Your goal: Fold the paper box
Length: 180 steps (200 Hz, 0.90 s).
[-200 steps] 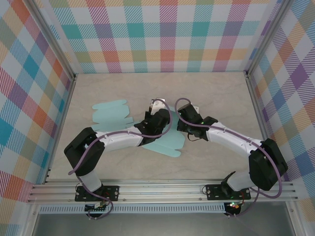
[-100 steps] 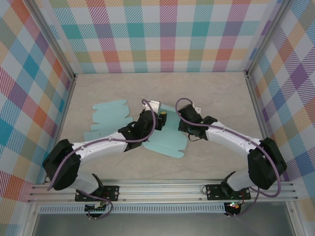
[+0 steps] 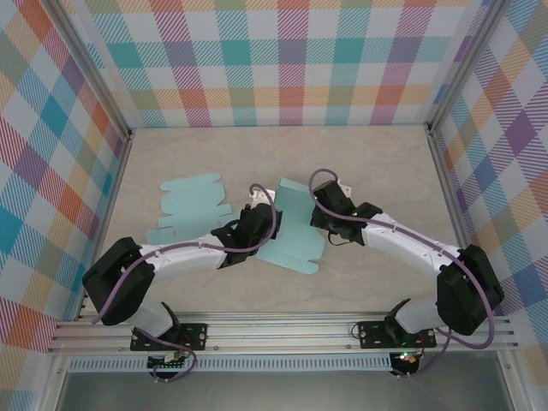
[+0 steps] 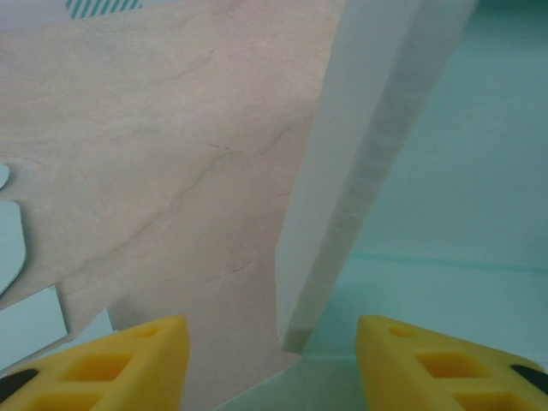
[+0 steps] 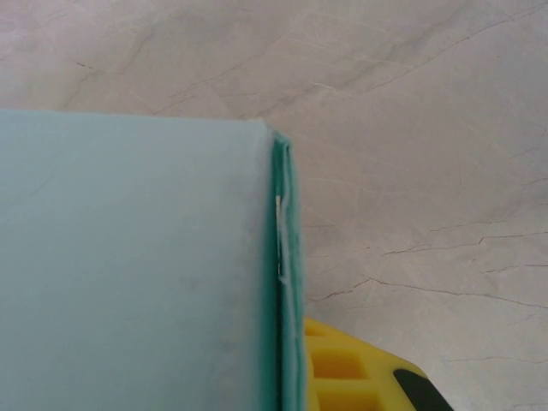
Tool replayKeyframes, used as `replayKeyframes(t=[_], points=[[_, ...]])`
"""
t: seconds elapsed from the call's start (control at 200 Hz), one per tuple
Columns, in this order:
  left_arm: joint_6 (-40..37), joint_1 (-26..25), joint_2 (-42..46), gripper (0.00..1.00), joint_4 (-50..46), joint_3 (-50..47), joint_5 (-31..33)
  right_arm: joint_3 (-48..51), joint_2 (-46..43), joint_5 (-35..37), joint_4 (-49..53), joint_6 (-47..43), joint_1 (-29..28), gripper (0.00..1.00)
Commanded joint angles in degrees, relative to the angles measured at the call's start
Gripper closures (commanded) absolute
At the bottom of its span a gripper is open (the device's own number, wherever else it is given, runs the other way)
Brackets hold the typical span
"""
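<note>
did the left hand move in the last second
Yes. The left hand has drawn back toward the near edge, still at the raised flap of the paper box.

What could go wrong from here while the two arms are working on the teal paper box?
1. The left gripper is open, with the raised flap between its fingers but not gripped. Closing off-centre may crease the flap or miss it.
2. The right gripper pinches the paper box at a thin edge. A pull on the flap might make it slip or tear.
3. The left arm lies close to the spare blank and might drag it.
</note>
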<state>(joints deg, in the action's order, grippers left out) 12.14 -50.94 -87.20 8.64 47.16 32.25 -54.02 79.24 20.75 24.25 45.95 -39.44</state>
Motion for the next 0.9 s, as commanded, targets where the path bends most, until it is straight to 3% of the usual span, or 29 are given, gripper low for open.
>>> replayKeyframes(t=[0.0, 0.15, 0.415, 0.535, 0.685, 0.895], points=[[-0.54, -0.56, -1.83, 0.53, 2.37, 2.32, 5.62, 0.56, -2.07, -0.71, -0.60, 1.24, -0.55, 1.00], [-0.47, -0.75, -2.08, 0.60, 3.75, 2.88, 9.65, 0.84, -1.84, -0.65, -0.34, 1.23, -0.97, 1.00], [-1.33, -0.83, -2.05, 0.58, 4.71, 4.06, 6.77, 0.89, 0.08, -1.06, -0.59, 1.59, -1.13, 1.00], [-1.44, -0.83, -2.47, 0.66, 3.94, 4.61, 7.97, 0.76, 0.52, -1.50, -0.81, 1.46, -1.25, 1.00], [0.56, -0.83, -3.88, 0.82, -0.14, 6.82, 14.62, 0.49, 0.98, -1.68, -0.78, 1.24, -1.42, 1.00], [8.56, -0.83, -5.96, 0.88, -10.14, 10.82, 28.23, 0.01, 1.59, -1.24, 0.00, 1.43, -2.30, 1.00]])
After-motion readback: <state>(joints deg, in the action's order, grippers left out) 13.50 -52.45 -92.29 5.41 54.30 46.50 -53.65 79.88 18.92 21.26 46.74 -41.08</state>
